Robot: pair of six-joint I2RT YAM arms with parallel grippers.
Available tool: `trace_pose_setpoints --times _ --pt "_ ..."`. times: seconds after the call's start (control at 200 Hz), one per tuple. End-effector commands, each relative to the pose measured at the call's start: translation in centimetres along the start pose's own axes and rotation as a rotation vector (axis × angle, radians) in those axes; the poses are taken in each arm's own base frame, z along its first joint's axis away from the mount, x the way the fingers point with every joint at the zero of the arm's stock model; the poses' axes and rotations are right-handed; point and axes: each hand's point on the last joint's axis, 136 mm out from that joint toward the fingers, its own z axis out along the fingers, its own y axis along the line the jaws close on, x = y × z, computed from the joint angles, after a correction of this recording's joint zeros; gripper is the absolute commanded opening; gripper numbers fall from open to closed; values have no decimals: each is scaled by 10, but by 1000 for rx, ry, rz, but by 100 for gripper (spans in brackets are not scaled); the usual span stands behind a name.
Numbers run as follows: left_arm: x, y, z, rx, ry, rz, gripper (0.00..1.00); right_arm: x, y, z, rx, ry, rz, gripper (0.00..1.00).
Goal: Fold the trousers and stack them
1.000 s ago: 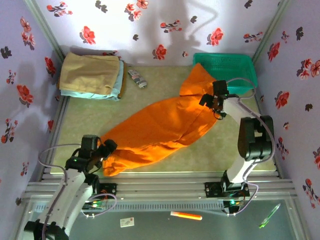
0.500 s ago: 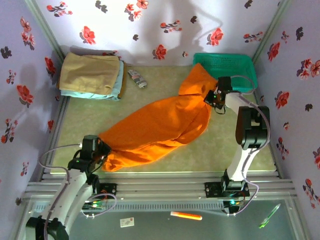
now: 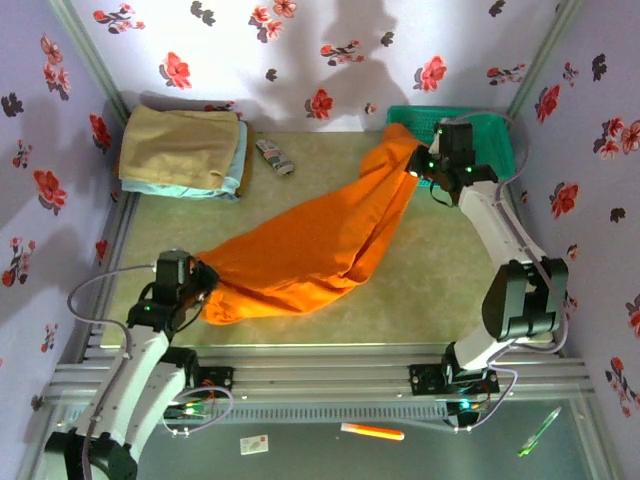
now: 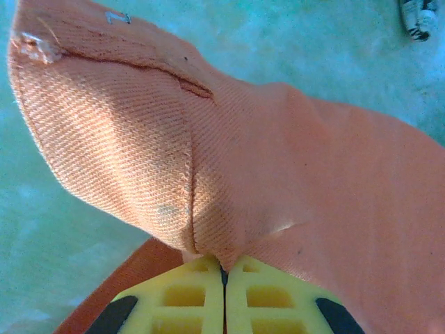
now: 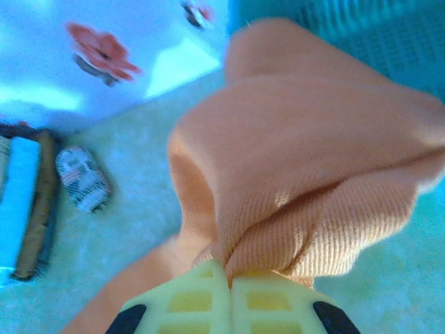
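The bright orange soft cloth trousers [image 3: 310,245] span the pale counter [image 3: 430,290] diagonally, left jaws pinching their near-left end and right jaws their far-right end by the green plastic basket [image 3: 495,135], likely to stretch them flat for folding.

At ten o'clock on the green table [image 3: 430,290], a tan folded garment [image 3: 180,148] is being borne by a light blue folded garment [image 3: 239,165], whose edge is being shown along the right side. Just beside the pile, towards three o'clock, a small printed packet [image 3: 274,156] is being left lying flat. A green basket [image 3: 497,140] is being held at one o'clock against the flowered wall [image 3: 320,50]. On the near ledge [image 3: 450,452], an orange marker [image 3: 372,432] is being displayed at six o'clock and a green pen [image 3: 538,432] at five.
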Motion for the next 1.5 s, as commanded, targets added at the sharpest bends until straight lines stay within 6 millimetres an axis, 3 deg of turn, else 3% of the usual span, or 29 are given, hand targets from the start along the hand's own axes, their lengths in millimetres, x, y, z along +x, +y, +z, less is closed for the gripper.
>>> trace_pose_setpoints --times 0.0,0.16,0.295,0.375,0.545,0.675,0.77,0.93,1.09,1.185,1.255,1.305,1.335,1.4,1.495 --pt "-24 -23 -13 35 -61 53 0 -55 21 -43 18 -174 -61 0" --pt "-42 -49 -29 74 -78 87 0 -87 49 -100 37 -283 -122 0" --pt "-60 -66 -47 92 -126 145 0 -87 49 -152 78 -367 -123 0" --pt "-69 -70 -53 90 -146 150 0 -75 41 -180 105 -399 -114 0" --pt "-80 -81 -74 122 -187 191 0 -30 24 -233 124 -439 -108 0" --pt "-84 -85 -99 148 -234 210 0 7 16 -253 75 -403 -85 0" --pt "-80 -77 -97 139 -240 204 0 35 8 -237 83 -303 -88 0" --pt "-73 -57 -59 61 -182 168 0 71 -17 -167 182 -154 -102 0" --pt "-92 -39 -22 -44 -172 108 0 75 -37 -89 297 -40 -114 0" --pt "-112 -25 -3 -124 -179 24 0 69 -60 -45 369 28 -68 12" --pt "-126 -32 5 -113 -167 3 37 56 -70 -29 386 46 -23 31" --pt "-134 -39 3 -97 -161 -5 73 45 -71 -30 398 18 -13 45" --pt "-137 -44 0 -88 -163 -3 87 40 -70 -34 398 4 -9 54" --pt "-137 -54 -11 -61 -154 8 98 37 -61 -45 370 -13 -4 60" --pt "-118 -47 -29 -61 -124 19 100 59 -53 -65 317 -4 -10 64"
